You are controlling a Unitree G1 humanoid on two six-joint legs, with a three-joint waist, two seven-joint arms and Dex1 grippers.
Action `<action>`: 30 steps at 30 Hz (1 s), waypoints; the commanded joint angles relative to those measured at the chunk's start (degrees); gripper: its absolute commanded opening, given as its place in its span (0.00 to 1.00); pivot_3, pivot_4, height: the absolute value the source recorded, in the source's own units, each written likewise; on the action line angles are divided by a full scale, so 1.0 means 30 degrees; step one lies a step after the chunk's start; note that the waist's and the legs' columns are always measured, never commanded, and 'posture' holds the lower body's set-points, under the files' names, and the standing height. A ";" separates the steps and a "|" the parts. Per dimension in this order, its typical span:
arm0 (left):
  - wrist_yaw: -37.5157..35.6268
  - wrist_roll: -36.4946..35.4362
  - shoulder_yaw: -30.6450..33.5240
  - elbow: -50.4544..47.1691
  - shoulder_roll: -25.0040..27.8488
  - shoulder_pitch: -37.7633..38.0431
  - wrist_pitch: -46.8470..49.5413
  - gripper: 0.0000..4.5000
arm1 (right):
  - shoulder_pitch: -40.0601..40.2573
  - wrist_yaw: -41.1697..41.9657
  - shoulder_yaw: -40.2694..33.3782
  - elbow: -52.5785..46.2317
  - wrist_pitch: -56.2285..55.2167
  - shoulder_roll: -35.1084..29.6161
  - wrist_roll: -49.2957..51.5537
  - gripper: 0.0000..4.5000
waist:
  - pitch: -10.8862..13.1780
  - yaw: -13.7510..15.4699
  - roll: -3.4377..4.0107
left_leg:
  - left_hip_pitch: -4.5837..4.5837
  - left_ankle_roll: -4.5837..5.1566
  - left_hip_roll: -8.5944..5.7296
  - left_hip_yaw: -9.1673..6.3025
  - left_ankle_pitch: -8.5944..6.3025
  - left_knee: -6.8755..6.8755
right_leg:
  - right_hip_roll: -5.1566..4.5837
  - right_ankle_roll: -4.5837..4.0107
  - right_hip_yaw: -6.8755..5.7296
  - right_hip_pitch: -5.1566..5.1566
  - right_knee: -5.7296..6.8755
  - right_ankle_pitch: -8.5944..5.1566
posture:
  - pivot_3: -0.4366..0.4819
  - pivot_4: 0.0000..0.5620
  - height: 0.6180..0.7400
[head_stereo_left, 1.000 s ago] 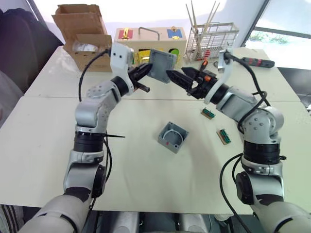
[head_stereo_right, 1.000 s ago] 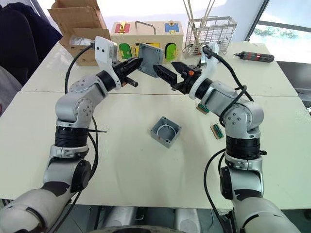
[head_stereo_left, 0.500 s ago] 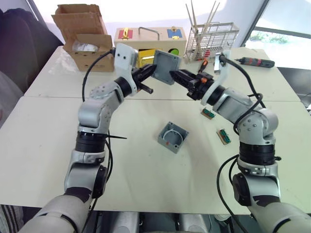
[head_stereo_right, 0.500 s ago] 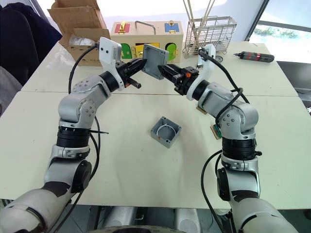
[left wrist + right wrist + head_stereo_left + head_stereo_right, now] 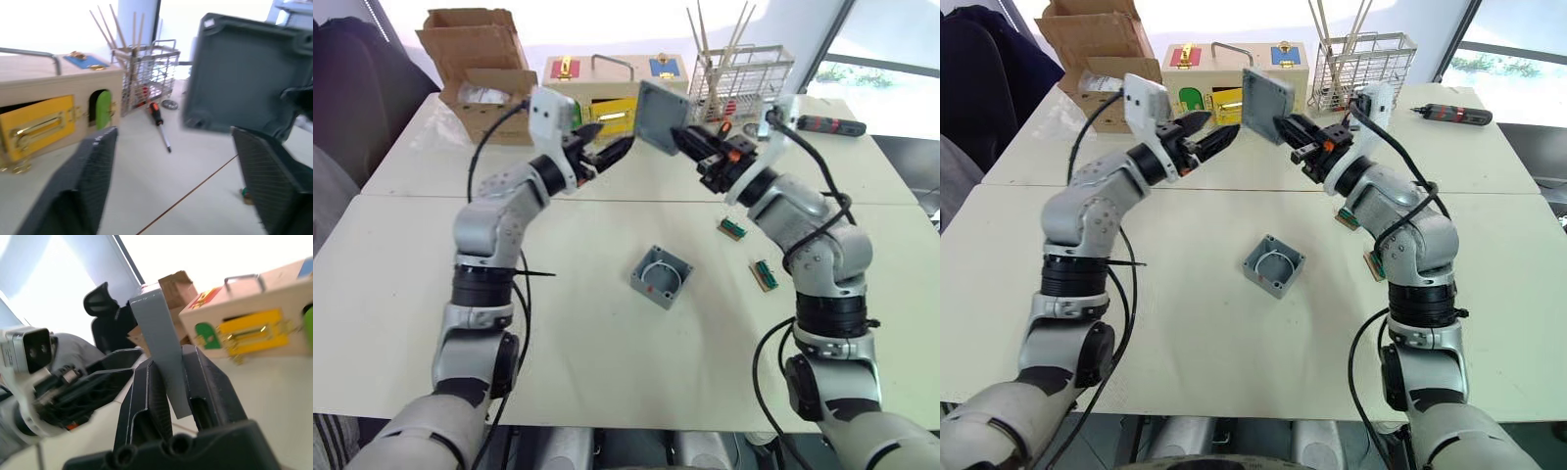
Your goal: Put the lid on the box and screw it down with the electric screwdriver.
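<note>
My right gripper (image 5: 683, 140) is shut on one edge of the grey square lid (image 5: 661, 117) and holds it tilted in the air above the back of the table. In the right wrist view the lid (image 5: 159, 342) stands edge-on between my two fingers. My left gripper (image 5: 612, 139) is open just to the left of the lid and apart from it, with nothing between its fingers. The grey box (image 5: 661, 276) sits open side up on the table below, in the middle. The electric screwdriver is at the far right of the table.
A wooden box with coloured doors (image 5: 607, 83), a cardboard carton (image 5: 480, 59) and a wire rack (image 5: 739, 78) line the back. An orange-and-black hand screwdriver (image 5: 159, 117) lies by the rack. The electric screwdriver lies far right. Two small green parts (image 5: 734, 228) lie right of the box.
The lid passed from left to right: my right gripper shut on it, my left gripper opened. The right arm lifted the lid slightly.
</note>
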 commanded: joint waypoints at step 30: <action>-0.5533 -0.3554 -0.3002 -0.3595 0.2111 0.2250 0.4347 0.59 | 1.0367 -0.4427 0.3462 0.2378 -2.6751 -0.6036 -2.2263 0.02 | -0.0001 0.0109 0.0002 | 0.0048 -0.0048 0.0052 -0.0029 0.0027 0.0007 | 0.0071 0.0000 0.0012 0.0162 -0.0239 -0.0007 | 0.48 0.27 0.96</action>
